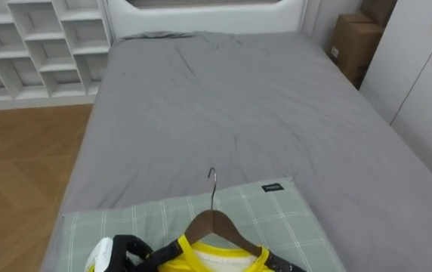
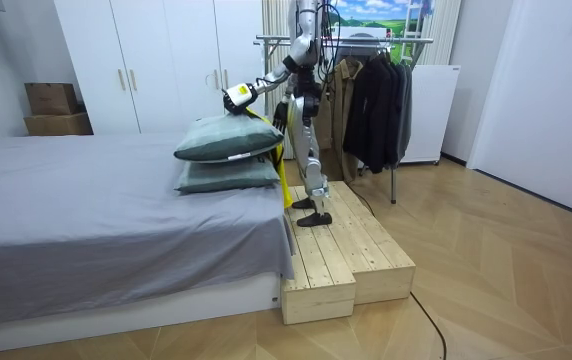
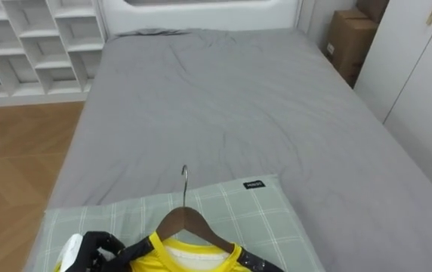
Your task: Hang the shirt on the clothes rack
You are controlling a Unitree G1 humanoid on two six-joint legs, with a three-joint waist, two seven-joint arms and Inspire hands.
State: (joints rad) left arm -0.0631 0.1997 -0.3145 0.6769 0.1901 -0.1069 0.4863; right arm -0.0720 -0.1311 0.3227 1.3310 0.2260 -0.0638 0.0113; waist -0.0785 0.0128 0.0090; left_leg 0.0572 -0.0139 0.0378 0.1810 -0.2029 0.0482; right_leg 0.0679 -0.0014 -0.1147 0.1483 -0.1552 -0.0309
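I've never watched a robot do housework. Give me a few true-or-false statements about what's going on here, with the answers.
1. The yellow shirt is on a wooden hanger. True.
2. The hanger is hooked on the clothes rack. False: the left hand holds the shirt over the green pillow on the bed; the rack is behind the robot.
3. The robot stands on a wooden platform beside the bed. True.
4. The bed's sheet is white. False: it is grey.
5. The clothes rack is bare. False: dark coats hang on it.
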